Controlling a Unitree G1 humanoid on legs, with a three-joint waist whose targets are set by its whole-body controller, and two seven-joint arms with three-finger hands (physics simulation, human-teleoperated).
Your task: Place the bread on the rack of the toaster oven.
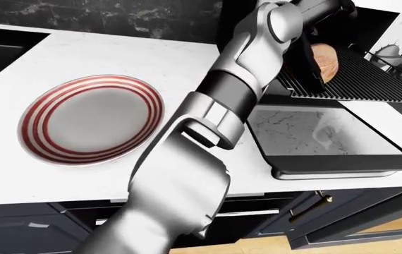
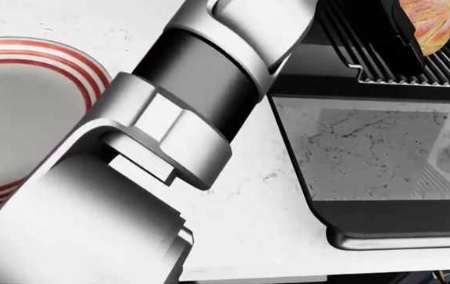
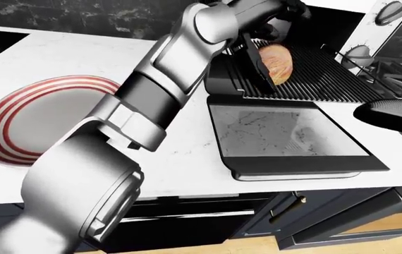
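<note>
Black left hand (image 3: 261,53) fingers clasping bread (image 3: 276,63) (over rack (image 3: 328,74))

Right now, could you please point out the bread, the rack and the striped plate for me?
bread (image 3: 277,63), right-eye view, on its orange crust.
rack (image 3: 328,79), right-eye view, on the bare bars right of the bread.
plate (image 1: 88,117), left-eye view, on its grey middle.

A white marbled counter (image 1: 102,58) carries a round plate (image 1: 91,119) with red rings toward the left of the left-eye view, nothing on it. To the right sits the toaster oven, its glass door (image 1: 324,137) folded flat down onto the counter top, reaching close to the near edge
</note>
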